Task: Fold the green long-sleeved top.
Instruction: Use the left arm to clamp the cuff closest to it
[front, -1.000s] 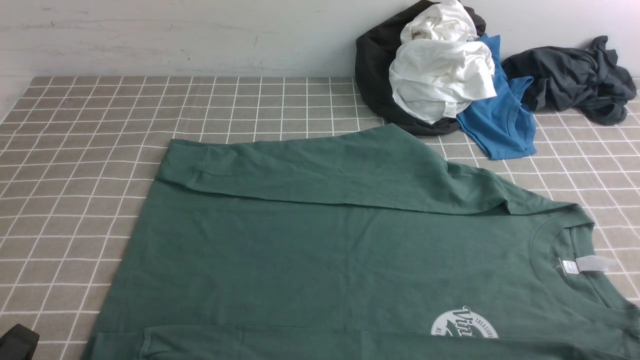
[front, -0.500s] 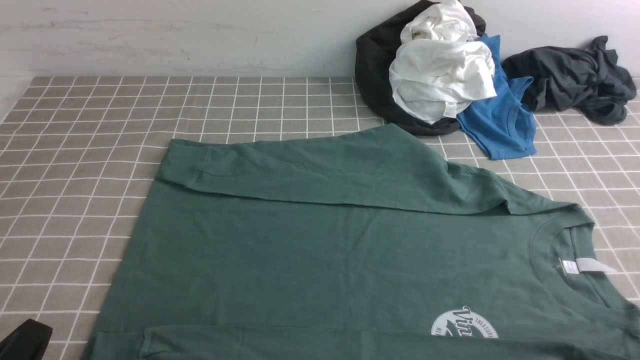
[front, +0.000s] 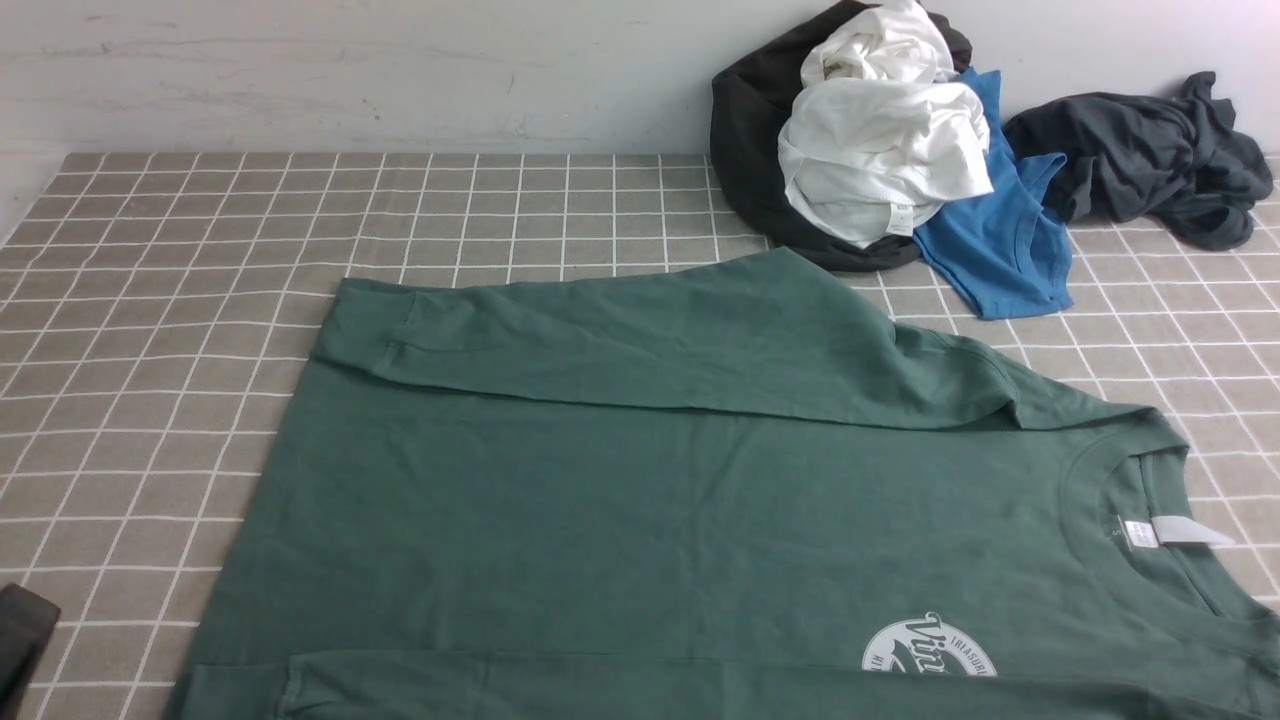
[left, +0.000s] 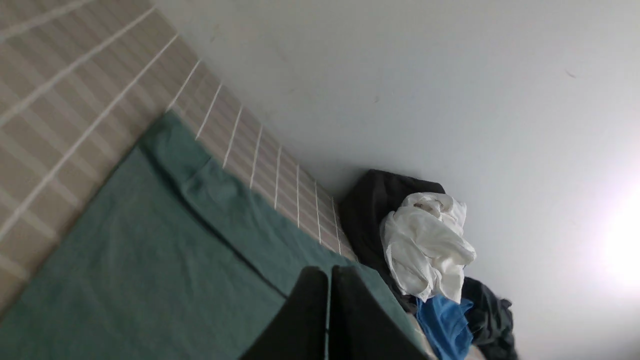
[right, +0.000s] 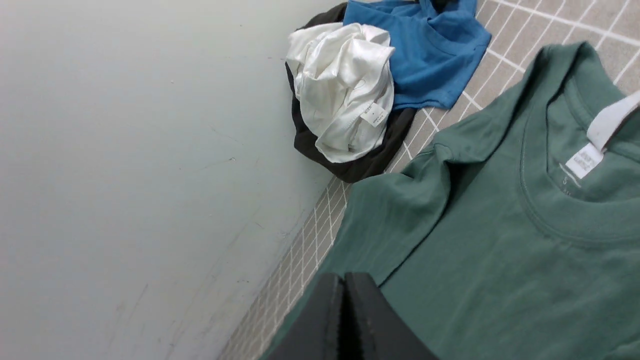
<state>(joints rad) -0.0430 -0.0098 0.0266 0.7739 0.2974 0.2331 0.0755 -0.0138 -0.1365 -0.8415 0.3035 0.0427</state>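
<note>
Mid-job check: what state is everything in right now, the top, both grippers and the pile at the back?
green long-sleeved top: spread flat, logo side up, far sleeve folded across the body.
left gripper: shut, holding nothing.
right gripper: shut, holding nothing.
white garment: crumpled on top of the black garment.
black garment: bunched against the wall.
blue shirt: unfolded, partly under the white garment.
dark grey garment: crumpled by the wall.

The forest-green long-sleeved cotton top is printed with a white round logo; the taupe bench is gridded white.
</note>
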